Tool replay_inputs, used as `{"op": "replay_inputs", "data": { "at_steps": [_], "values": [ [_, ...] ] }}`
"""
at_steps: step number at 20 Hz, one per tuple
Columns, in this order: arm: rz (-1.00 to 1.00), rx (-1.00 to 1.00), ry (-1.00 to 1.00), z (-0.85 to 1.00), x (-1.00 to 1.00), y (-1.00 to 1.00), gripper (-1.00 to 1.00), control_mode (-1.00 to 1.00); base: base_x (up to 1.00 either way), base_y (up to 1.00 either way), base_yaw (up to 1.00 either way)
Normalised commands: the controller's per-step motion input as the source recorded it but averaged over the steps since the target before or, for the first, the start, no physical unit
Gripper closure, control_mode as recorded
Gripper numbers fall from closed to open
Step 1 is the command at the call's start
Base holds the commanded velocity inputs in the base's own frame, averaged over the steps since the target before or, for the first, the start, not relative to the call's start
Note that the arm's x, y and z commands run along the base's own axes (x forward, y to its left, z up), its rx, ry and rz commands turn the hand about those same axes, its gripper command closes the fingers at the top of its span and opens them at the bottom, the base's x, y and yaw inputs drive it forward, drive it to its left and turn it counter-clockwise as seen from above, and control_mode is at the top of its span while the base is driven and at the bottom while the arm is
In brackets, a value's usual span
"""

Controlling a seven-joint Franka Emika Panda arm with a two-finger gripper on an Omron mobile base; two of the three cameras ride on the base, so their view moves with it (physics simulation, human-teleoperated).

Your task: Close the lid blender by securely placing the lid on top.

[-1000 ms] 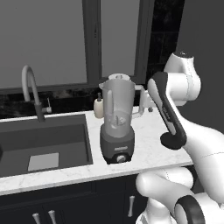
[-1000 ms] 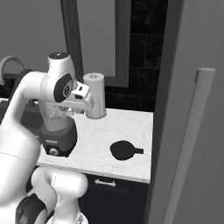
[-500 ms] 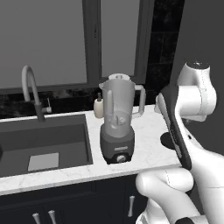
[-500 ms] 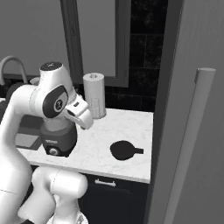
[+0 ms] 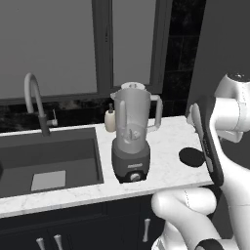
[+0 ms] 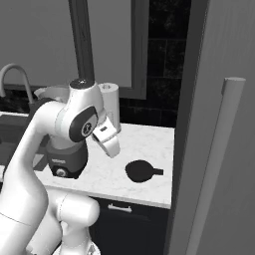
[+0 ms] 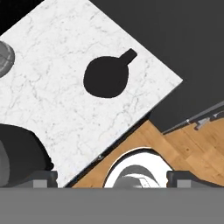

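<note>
The blender [image 5: 131, 137], a clear tapered jar on a dark grey base, stands uncovered on the marble counter right of the sink; its base [image 6: 66, 160] shows behind my arm. The lid [image 5: 191, 157], a flat black disc with a small tab, lies on the counter to the blender's right, near the front edge [image 6: 141, 171]. My gripper [image 6: 112, 149] hangs above the counter between blender and lid, tilted down toward the lid. In the hand view the lid [image 7: 107, 75] lies well ahead of the gripper [image 7: 111, 178], whose fingertips [image 7: 43, 178] stand wide apart: open, holding nothing.
A sink [image 5: 49, 158] with a curved faucet [image 5: 35, 100] sits to the left. A small cream soap bottle [image 5: 110, 119] stands behind the blender. A pale upright cylinder [image 6: 110, 102] stands by the back wall. A tall grey panel [image 6: 219, 124] closes the counter's right end.
My arm has swung right, away from the blender's jar, and the hand has dropped lower over the counter toward the lid. The jaws stayed open. Blender and lid have not moved.
</note>
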Motion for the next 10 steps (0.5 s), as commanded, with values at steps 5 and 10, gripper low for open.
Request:
{"op": "replay_inputs", "data": {
  "at_steps": [5,10],
  "values": [
    [-0.02,0.0,0.0,-0.2,0.24,-0.09,-1.0,-1.0,0.0,0.0,0.0],
    [-0.13,0.0,0.0,-0.17,0.1,-0.24,-1.0,-1.0,0.0,0.0,0.0]
  ]
}}
